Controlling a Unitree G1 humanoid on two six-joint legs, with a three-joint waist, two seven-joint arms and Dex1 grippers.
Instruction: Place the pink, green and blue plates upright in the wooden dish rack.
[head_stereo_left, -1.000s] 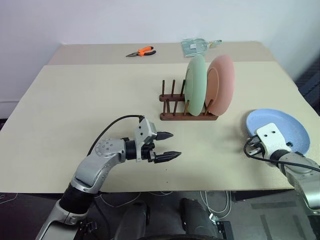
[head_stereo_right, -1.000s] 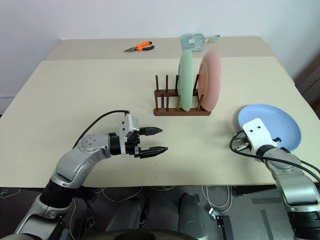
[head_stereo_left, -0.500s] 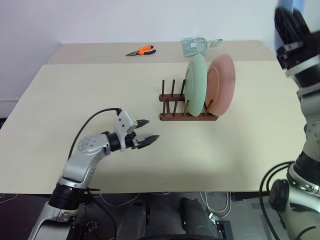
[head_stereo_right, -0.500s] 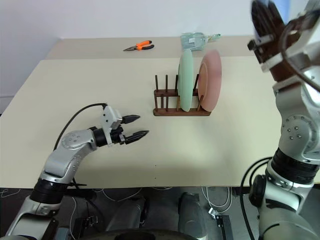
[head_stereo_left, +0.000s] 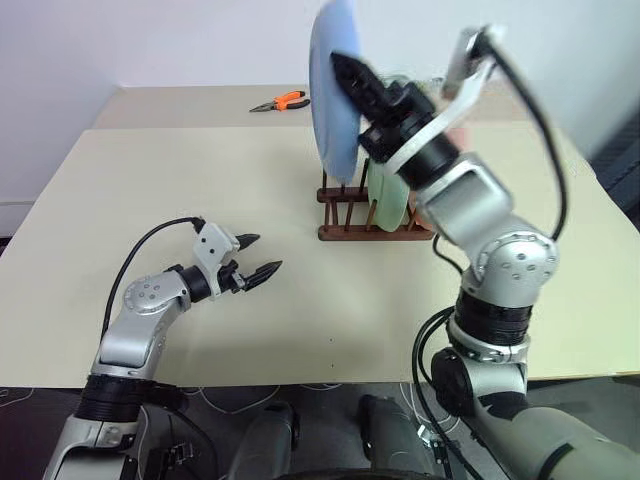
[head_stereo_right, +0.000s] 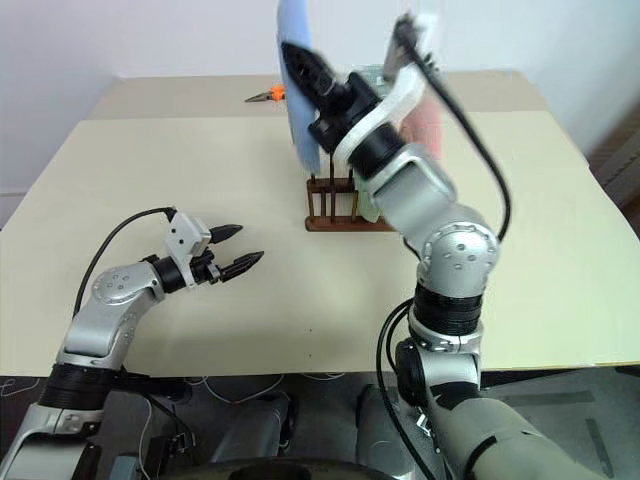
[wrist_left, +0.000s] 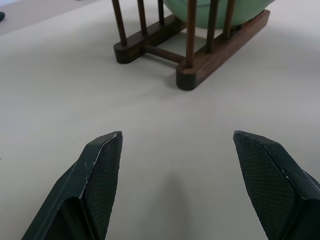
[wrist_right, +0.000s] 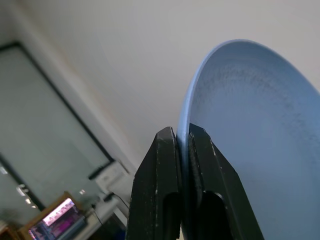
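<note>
holding the blue plate (head_stereo_left: 335, 85) on edge, our right gripper (head_stereo_left: 348, 72) is clamped on its rim, high above the wooden dish rack (head_stereo_left: 350, 212) near the tabletop's far edge, free slots on the rack's left end directly below the plate. we count three plates: green plate (head_stereo_left: 385, 195) racked upright, pink plate (head_stereo_right: 430, 125) behind the arm. left gripper (head_stereo_left: 262, 256) gapes empty, well left of the rack.

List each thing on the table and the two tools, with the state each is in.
Blue plate: on edge, held in the air above the rack.
Green plate: upright in the rack.
Rack: left slots empty.
Right tool: shut on the blue plate's rim.
Left tool: open, empty.
Pliers: lying flat.
</note>
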